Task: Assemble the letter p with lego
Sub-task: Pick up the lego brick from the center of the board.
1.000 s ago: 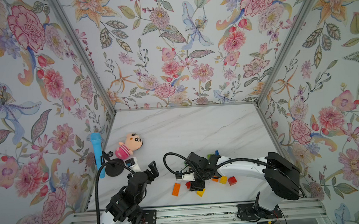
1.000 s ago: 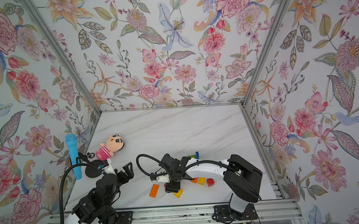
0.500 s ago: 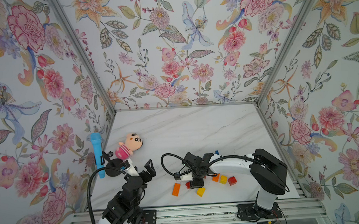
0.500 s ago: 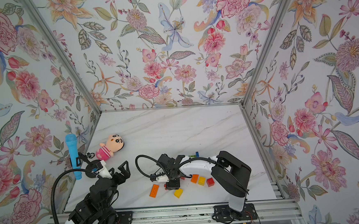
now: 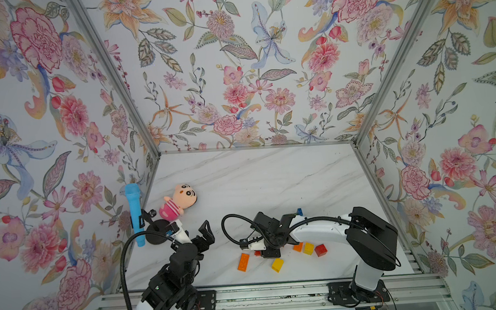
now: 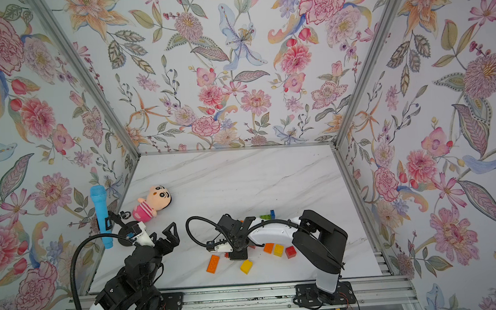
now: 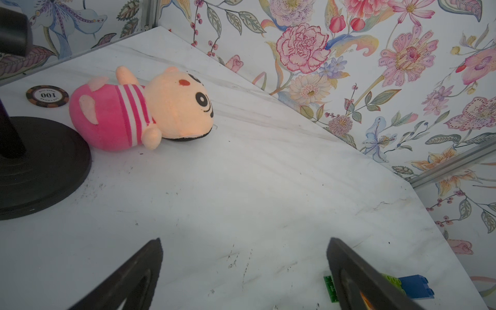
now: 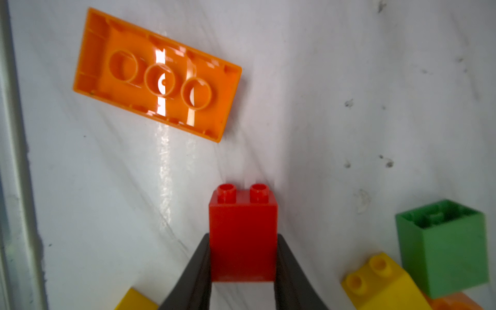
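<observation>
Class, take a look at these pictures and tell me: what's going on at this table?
A two-armed robot is working at a marble table. The right gripper has its jaws against both sides of a small red brick, near a long orange brick lying hollow side up and a yellow brick. The left gripper is open and empty, apart from the bricks, nearer the plush doll. No letter shape is visible yet.

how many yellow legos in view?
2. One yellow brick lies beside the long orange brick; the other yellow brick sits between a small orange brick and a loose red brick. More may hide under the right arm.
</observation>
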You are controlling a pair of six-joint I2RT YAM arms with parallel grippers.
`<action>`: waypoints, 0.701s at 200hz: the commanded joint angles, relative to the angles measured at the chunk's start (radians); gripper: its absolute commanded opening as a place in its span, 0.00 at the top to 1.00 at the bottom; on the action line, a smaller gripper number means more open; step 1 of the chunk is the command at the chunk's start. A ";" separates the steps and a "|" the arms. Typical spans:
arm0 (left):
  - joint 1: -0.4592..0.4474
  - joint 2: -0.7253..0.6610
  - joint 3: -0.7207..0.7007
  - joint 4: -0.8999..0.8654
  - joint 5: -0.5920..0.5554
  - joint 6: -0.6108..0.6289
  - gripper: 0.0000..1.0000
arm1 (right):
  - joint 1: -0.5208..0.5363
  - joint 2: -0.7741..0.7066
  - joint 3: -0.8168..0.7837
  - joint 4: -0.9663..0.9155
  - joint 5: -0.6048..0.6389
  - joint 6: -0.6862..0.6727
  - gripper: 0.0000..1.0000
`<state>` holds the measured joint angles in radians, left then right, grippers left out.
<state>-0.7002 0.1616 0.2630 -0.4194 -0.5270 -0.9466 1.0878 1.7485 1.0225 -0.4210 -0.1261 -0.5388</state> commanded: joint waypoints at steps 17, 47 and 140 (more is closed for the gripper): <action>0.008 0.065 -0.054 0.125 0.108 0.008 0.01 | -0.031 -0.104 -0.055 0.117 -0.050 0.054 0.67; 0.008 0.230 -0.071 0.329 0.289 0.072 0.01 | -0.087 -0.198 -0.101 0.217 -0.048 0.164 0.67; -0.059 0.674 -0.018 0.827 0.649 0.197 0.11 | -0.125 -0.368 -0.268 0.552 0.149 0.351 0.69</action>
<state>-0.7151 0.8062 0.2176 0.2260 0.0250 -0.8024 0.9360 1.3937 0.7799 0.0174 -0.0586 -0.2333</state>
